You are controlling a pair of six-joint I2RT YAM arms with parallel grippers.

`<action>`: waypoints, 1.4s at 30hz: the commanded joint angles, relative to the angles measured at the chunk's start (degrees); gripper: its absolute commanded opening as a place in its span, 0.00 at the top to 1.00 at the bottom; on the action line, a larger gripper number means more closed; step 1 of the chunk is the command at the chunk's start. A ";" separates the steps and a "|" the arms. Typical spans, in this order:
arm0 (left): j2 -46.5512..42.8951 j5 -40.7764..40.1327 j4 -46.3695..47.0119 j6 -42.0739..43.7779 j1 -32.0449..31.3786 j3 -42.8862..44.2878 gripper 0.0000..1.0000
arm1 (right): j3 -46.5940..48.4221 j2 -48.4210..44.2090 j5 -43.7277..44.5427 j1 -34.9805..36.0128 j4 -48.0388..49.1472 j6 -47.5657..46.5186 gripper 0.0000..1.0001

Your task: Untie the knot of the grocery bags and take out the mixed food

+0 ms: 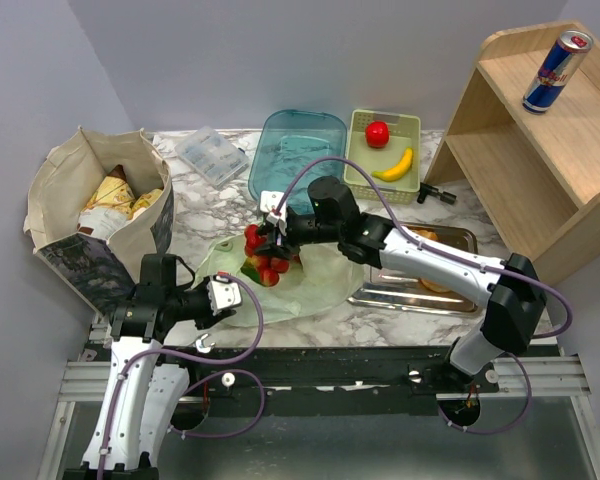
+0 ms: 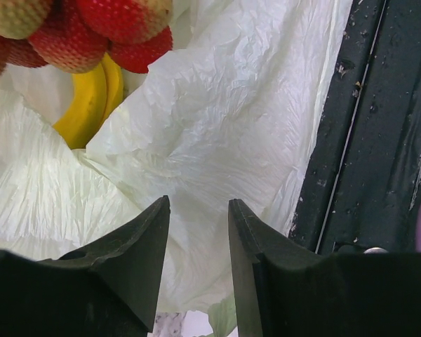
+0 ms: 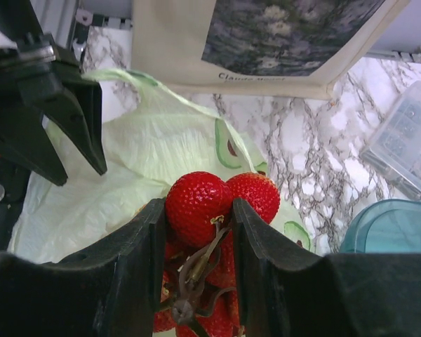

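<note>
With the right claw (image 3: pixel 198 205) clamped on the bunch of red strawberries (image 3: pixel 256 195) between its fingers, lift straight up, clear of the thin pale green avocado-print bag (image 3: pixel 126 175) spread beneath, pinning its crumpled edge under the parted-jawed, empty left claw (image 2: pixel 199 202).

On thin bag (image 1: pixel 315 292): strawberries (image 1: pixel 261 256); tote (image 1: pixel 62 168) left, tray (image 1: pixel 398 296) right, basket (image 1: pixel 356 150) behind.

Tote (image 3: pixel 266 49): small dark words under its pic, "Claude" + a 2nd word, too blurry. Can (image 1: pixel 557 71): letters too tiny.
</note>
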 commanded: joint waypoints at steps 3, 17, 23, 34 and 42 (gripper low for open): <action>-0.69 5.04 -1.24 1.63 0.26 1.75 0.56 | 6.06 -3.02 -1.68 -0.43 1.79 8.92 0.99; 7.71 17.57 -4.40 -13.23 0.22 23.93 0.05 | 21.51 -4.93 5.29 -4.20 4.79 30.77 0.99; 8.06 17.50 5.92 -23.70 0.19 24.64 0.02 | 27.32 -0.77 14.19 -17.26 5.57 34.47 0.99; 12.28 11.43 4.52 -20.77 -1.42 26.79 0.04 | 21.26 9.91 25.40 -31.74 13.55 17.17 0.99; 14.20 7.32 1.47 -18.32 -5.44 26.27 0.06 | 26.57 24.40 22.34 -38.92 10.06 17.11 0.99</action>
